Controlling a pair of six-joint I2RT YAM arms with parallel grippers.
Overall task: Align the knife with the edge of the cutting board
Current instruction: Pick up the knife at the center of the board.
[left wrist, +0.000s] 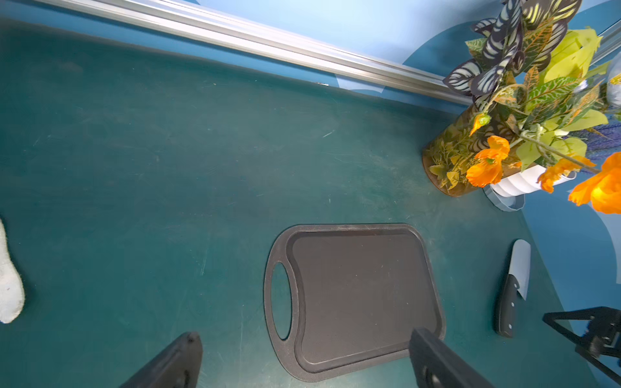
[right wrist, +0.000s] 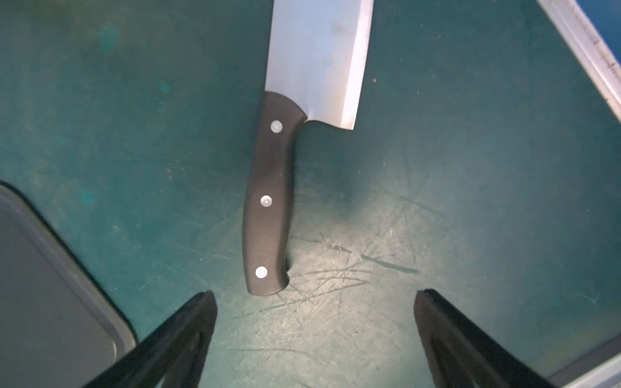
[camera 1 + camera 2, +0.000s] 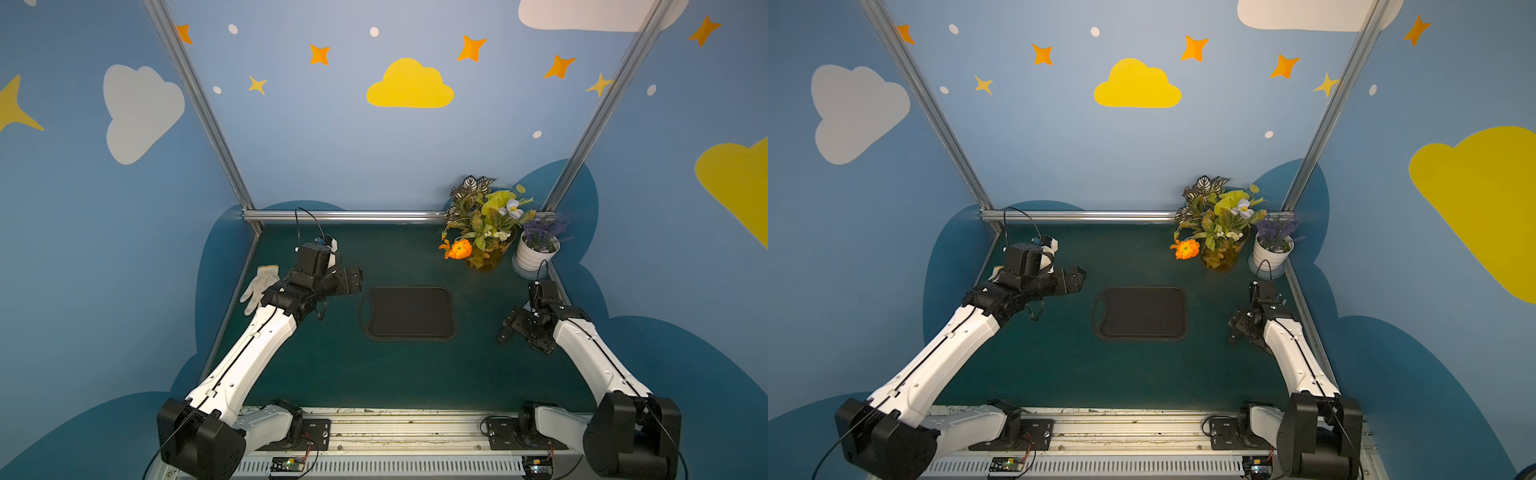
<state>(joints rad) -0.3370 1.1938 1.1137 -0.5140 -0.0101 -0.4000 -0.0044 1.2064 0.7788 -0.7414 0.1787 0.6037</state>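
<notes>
Right claw hung low over the desk, jaws wide apart with nothing between them. Just ahead of it the knife lay flat, black handle toward the claw and blade pointing away. The handle's butt sat off-centre in the gap, nearer one finger. Off to the knife's side lay the board, apart from it, with bare desk between. From the left wrist view the knife ran roughly along the board's short edge opposite the hole, but stood off from it. In both top views the right arm hid part of the knife.

The step in hand looked like the reach for the handle. Doing it well would mean shifting sideways until the handle sat centred, then going forward to about the middle rivet before closing. A pinch at the butt would likely let the heavy blade swing. The fingers would need to go right down to the desk, since the handle lay flat. Sliding the knife across might keep its heading better than lifting it.

Left claw, also apart and empty, hovered beyond the board's hole end, clear of the work. The glove and plants stood well away.
</notes>
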